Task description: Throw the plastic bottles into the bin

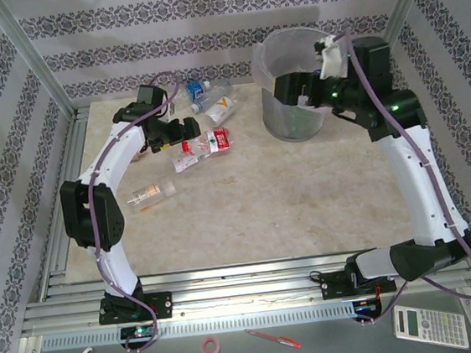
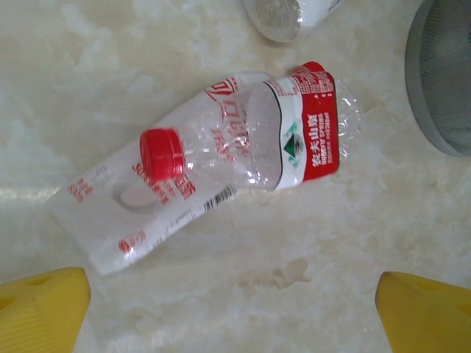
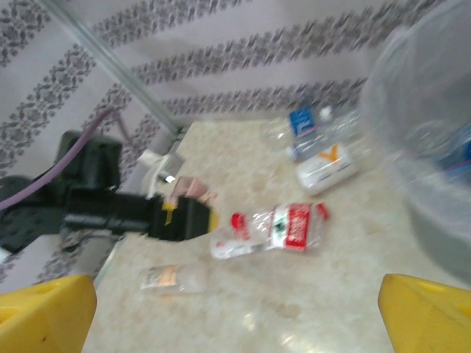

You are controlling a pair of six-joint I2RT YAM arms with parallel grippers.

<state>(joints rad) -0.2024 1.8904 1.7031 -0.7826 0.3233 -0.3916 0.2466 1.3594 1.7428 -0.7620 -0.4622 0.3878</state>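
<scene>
Several plastic bottles lie on the desk, so much work seemingly remains; the left gripper above them and right gripper by the bin both gape wide, empty.

The top camera is looking down over the whole table. The left wrist camera is hanging close above the red-labelled bottle; the right wrist camera is eyeing it obliquely from farther away.

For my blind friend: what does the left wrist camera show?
A crushed clear bottle with a red cap and red label lies on a pale marbled table, overlapping another flattened bottle. The left hand's yellow fingers stand open at the bottom corners.
</scene>
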